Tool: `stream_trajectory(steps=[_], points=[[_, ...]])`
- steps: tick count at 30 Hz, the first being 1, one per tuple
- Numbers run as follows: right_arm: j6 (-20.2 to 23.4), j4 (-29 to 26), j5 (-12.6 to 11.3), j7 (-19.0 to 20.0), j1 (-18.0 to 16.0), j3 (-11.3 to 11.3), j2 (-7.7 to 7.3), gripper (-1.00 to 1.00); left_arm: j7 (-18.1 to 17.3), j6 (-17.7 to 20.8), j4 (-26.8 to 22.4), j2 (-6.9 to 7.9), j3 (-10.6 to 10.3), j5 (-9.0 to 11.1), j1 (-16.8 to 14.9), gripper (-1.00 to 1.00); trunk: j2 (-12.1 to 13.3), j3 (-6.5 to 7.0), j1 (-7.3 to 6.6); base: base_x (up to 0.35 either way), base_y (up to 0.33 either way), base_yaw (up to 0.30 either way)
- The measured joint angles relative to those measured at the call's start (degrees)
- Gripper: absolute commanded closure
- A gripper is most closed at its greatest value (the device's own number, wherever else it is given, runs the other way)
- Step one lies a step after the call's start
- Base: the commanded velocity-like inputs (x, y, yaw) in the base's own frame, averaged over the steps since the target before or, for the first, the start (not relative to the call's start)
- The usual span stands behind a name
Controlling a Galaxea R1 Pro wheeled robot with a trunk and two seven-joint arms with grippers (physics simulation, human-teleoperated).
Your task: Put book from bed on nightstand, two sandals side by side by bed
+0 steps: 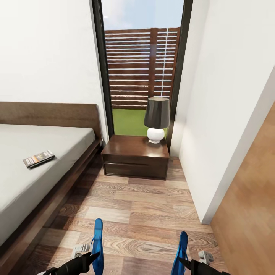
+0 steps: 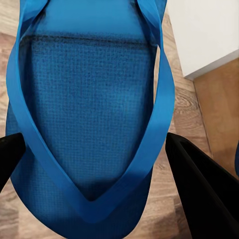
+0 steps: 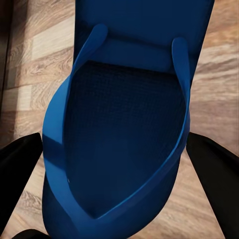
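Observation:
The book (image 1: 38,158) lies flat on the grey mattress of the bed (image 1: 57,137) at the left. The dark nightstand (image 1: 135,156) stands beside the bed under the window. My left gripper (image 1: 93,260) is shut on one blue sandal (image 1: 98,244), which stands on edge above the floor. My right gripper (image 1: 184,263) is shut on the other sandal (image 1: 181,252), also held on edge. In the left wrist view the sandal (image 2: 94,109) sits between the black fingers (image 2: 199,194). The right wrist view shows the second sandal (image 3: 124,139) between its fingers (image 3: 219,184).
A lamp (image 1: 156,119) with a dark shade and white base stands on the nightstand's right half. A white wall corner (image 1: 208,183) juts in at the right. Wood-plank floor (image 1: 141,214) runs between the bed frame and that wall.

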Motion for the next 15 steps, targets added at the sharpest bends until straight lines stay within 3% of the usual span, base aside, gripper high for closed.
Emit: stream_trajectory(steps=[15], points=[[-0.05, 0.14, -0.01, -0.14, 0.00, 0.04, 0.07, 1.00, 0.00, -0.04, -0.01, 0.00, 0.13, 0.06, 0.00, 1.00, 0.00, 0.00, 0.00, 0.029, 0.000, 0.000]])
